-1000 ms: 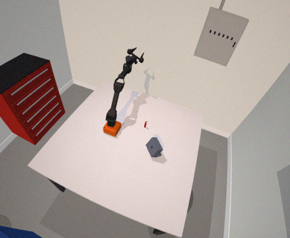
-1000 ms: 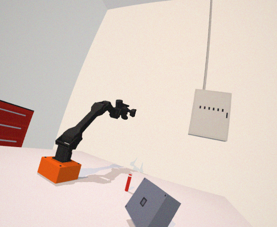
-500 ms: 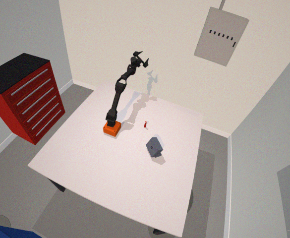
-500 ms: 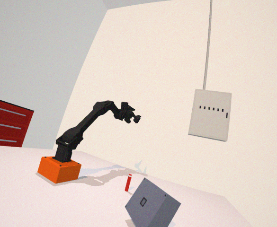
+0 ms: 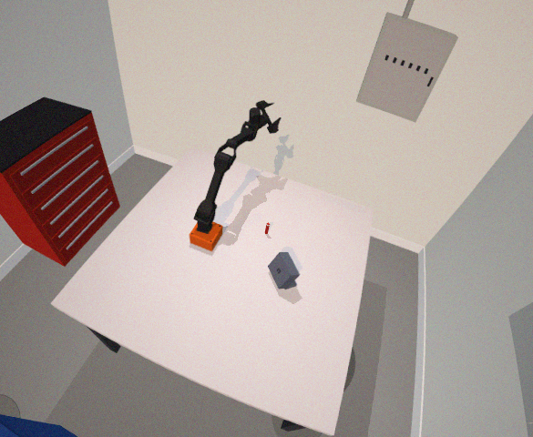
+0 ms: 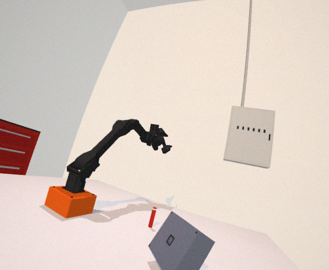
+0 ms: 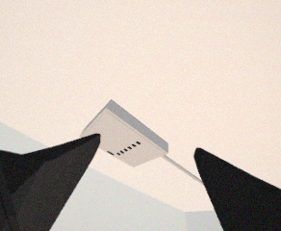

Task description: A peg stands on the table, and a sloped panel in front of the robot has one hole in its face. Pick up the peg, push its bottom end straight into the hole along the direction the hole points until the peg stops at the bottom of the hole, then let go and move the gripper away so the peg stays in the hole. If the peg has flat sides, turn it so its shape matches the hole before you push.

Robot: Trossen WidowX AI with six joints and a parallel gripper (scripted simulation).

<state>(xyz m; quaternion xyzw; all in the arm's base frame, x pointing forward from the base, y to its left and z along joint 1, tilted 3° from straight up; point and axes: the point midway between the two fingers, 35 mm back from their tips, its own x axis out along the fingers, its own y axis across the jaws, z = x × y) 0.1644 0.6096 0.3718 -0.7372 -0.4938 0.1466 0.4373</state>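
Observation:
A red peg (image 5: 267,228) (image 6: 152,217) with a white band near its top stands upright on the table (image 5: 177,300) (image 6: 106,244). The blue-grey sloped panel (image 5: 288,268) (image 6: 184,235) stands near it on the table. A dark-rimmed, four-sided hole (image 6: 170,239) shows in its face; it looks small and dark in the top view. My gripper (image 5: 277,113) (image 6: 169,140) (image 7: 147,144) is open and empty, high above the table and well away from the peg. The wrist view shows both fingers wide apart, with neither peg nor panel in view.
The arm's orange base (image 5: 205,237) (image 6: 70,202) sits on the table. A grey box (image 5: 405,70) (image 6: 250,145) (image 7: 131,140) with a pipe is on the wall behind. A red drawer cabinet (image 5: 59,188) (image 6: 7,145) stands beyond the table's left side.

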